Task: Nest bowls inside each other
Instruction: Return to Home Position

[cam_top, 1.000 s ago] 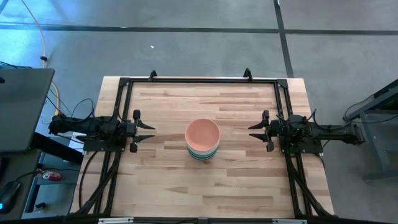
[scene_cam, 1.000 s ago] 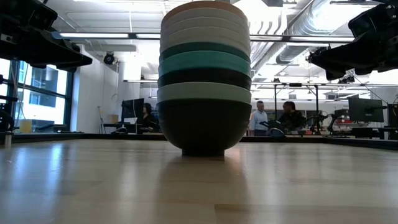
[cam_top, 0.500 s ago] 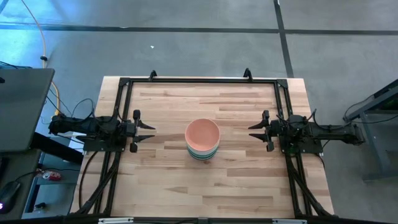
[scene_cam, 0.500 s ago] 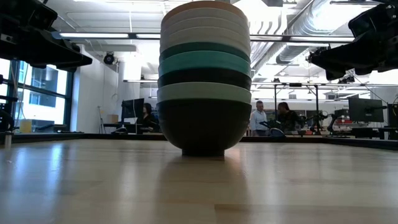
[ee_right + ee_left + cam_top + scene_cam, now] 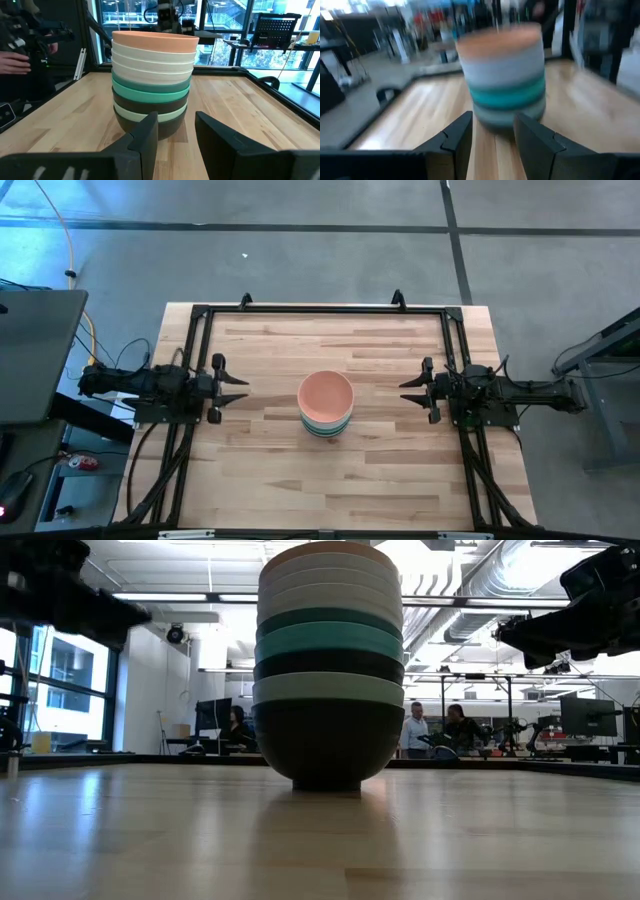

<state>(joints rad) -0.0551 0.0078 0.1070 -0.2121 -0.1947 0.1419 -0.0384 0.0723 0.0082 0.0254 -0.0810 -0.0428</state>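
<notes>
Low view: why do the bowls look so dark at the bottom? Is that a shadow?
Low view: bright ceiling lights sit behind the stack of bowls, so its near side is dim; the glossy table shows a dark reflection below it. Right wrist view: the stack is evenly lit, its bottom bowl dark too. High view: hardly any shadow.

No writing, brand, number or sign can be read in any view. The bowls (image 5: 329,660) show plain coloured sides. The table (image 5: 400,470) shows only wood grain.
</notes>
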